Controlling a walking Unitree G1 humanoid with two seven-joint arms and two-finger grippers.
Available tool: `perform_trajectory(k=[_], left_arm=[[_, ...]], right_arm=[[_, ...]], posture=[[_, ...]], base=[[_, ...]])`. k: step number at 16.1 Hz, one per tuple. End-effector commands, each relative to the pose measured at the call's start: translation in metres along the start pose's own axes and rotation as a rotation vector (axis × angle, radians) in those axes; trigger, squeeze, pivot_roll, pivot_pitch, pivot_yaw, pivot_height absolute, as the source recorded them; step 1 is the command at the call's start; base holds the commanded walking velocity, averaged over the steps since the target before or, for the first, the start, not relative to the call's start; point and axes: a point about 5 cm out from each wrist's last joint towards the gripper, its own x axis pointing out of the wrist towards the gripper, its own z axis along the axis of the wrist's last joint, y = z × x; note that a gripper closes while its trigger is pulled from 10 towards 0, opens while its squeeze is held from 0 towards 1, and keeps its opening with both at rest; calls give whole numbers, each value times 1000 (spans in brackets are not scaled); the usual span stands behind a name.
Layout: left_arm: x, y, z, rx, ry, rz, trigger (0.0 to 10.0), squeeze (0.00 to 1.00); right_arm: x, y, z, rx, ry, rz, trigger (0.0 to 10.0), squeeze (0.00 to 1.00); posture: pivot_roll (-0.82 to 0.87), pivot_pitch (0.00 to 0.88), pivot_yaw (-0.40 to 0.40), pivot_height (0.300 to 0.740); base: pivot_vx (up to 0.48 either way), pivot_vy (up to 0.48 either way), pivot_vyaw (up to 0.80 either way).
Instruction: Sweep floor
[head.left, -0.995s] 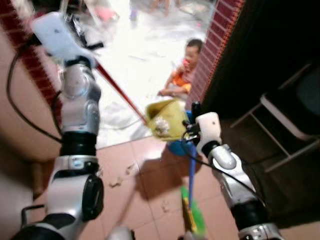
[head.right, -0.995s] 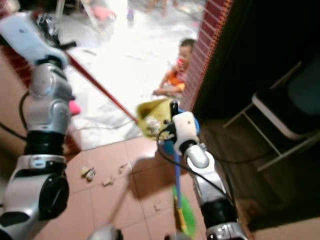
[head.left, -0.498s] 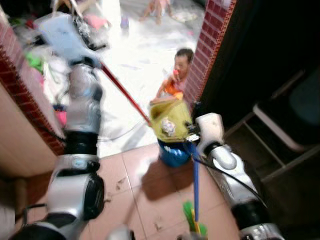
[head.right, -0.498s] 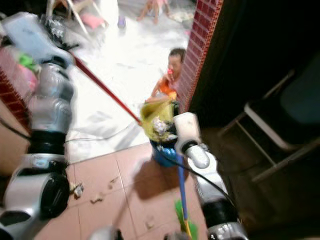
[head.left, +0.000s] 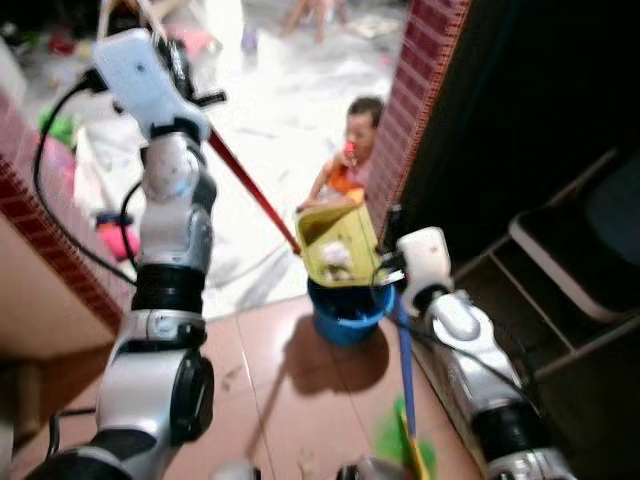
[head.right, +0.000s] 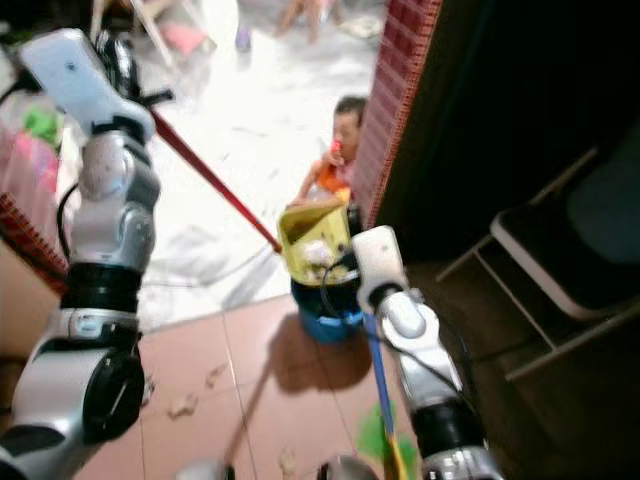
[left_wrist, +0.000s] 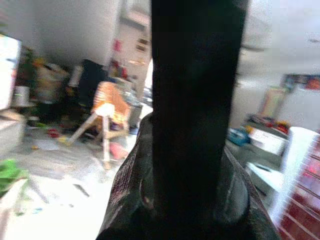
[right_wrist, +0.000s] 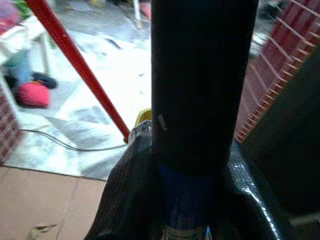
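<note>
Tiled floor (head.right: 250, 350) still crumb-littered; yellow dustpan (head.left: 335, 245) tipped over blue bin (head.left: 345, 310). Right end effector (right_wrist: 200, 165) pinching blue handle (head.left: 405, 350); left end effector pinching dustpan's red handle.

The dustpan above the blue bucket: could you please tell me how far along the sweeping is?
Done: litter sits gathered in the yellow dustpan. In hand: the left gripper holds it by its red handle above the blue bucket, apparently to empty it, while the right gripper grips the broom. Left: scraps lie on the tiles.
</note>
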Motion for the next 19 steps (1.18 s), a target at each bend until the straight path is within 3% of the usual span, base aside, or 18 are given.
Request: perform_trajectory(k=[1,5,7,10,16,19], left_arm=[[7,-10,27,42,-151,-42,10000,0],[4,-16,16,113,-174,-72,10000,0],[4,-19,13,111,-169,-82,10000,0],[6,-30,7,121,-169,-107,10000,0],[11,-43,4,118,-159,-159,10000,0],[-3,-79,-3,80,-161,-312,10000,0]], right_arm=[[0,-1,11,-6,-50,-3,10000,0],[-6,-4,14,-15,-70,-17,10000,0],[-11,-4,17,-31,-84,-24,10000,0],[-34,-14,10,-43,-68,-91,10000,0],[-50,-12,4,-16,-53,-144,10000,0],[-57,-9,7,5,-76,-187,10000,0]], posture=[[-60,0,-6,740],[-92,0,5,740],[-110,0,14,740],[-161,0,60,740],[-197,21,120,740],[-210,39,155,740]], base=[[0,0,0],[0,0,0],[0,0,0],[0,0,0],[0,0,0],[0,0,0]])
